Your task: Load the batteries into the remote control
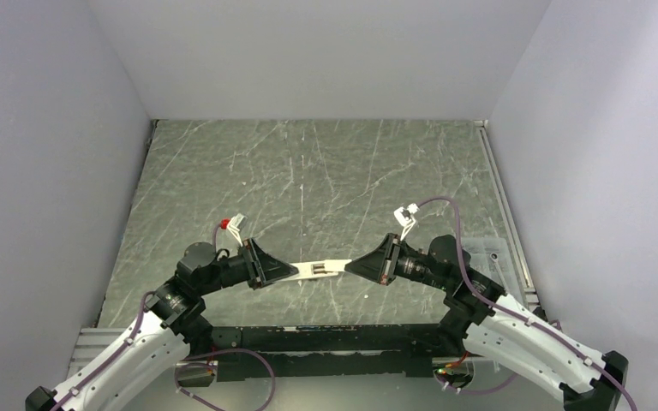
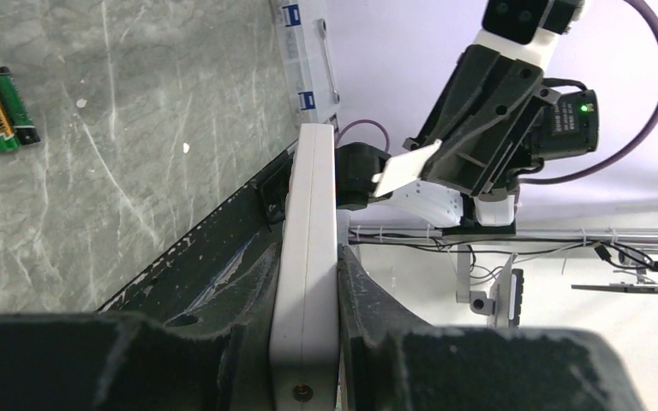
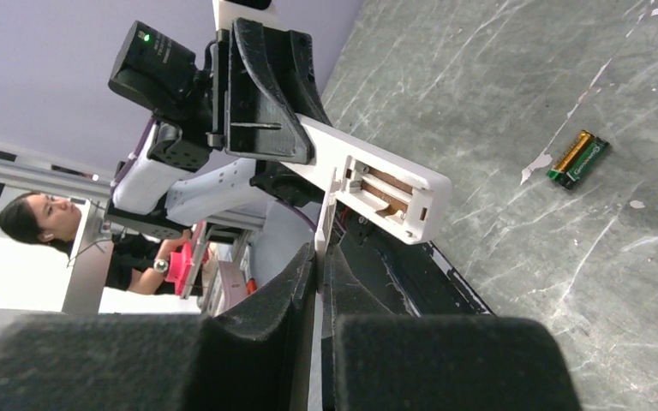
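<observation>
Top external: the remote control (image 1: 319, 270) spans left-right, clamped in the left pincer (image 1: 294, 272); the right pincer (image 1: 349, 266) pinches the white cover (image 2: 404, 169).

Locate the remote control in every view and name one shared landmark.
Top external: remote control, small white bar just below centre.
Left wrist: remote control, bottom centre, edge-on.
Right wrist: remote control, upper centre, battery recess showing.
Shared landmark: grey marbled table.
</observation>
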Robot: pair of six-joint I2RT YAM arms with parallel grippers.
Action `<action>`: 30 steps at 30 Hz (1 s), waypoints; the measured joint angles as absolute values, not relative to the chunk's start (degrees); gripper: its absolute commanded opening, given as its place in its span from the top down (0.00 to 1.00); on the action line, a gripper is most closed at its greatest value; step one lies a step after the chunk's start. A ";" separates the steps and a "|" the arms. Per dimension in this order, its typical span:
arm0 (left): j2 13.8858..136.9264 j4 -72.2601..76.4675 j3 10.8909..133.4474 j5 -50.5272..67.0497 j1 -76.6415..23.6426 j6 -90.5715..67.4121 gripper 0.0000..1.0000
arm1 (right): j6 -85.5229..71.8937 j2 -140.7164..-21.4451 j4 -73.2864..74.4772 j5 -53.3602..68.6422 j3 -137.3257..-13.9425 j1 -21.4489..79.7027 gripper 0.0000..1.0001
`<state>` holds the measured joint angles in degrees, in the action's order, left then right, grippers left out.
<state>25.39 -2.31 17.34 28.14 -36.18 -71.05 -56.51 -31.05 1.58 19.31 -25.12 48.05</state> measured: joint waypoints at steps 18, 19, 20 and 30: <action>27.22 -12.47 20.29 26.59 -36.18 -66.37 1.00 | -45.80 -36.58 18.98 7.18 -37.69 47.97 1.00; 27.22 -12.95 20.29 26.57 -36.18 -66.08 1.00 | -45.08 -37.45 19.55 6.74 -38.20 47.79 1.00; 27.22 -13.34 20.29 26.57 -36.18 -65.84 1.00 | -44.42 -38.41 20.01 6.39 -38.61 47.53 1.00; 27.73 -15.40 20.38 26.68 -36.18 -64.20 1.00 | -40.71 -47.09 19.62 10.76 -38.72 39.00 1.00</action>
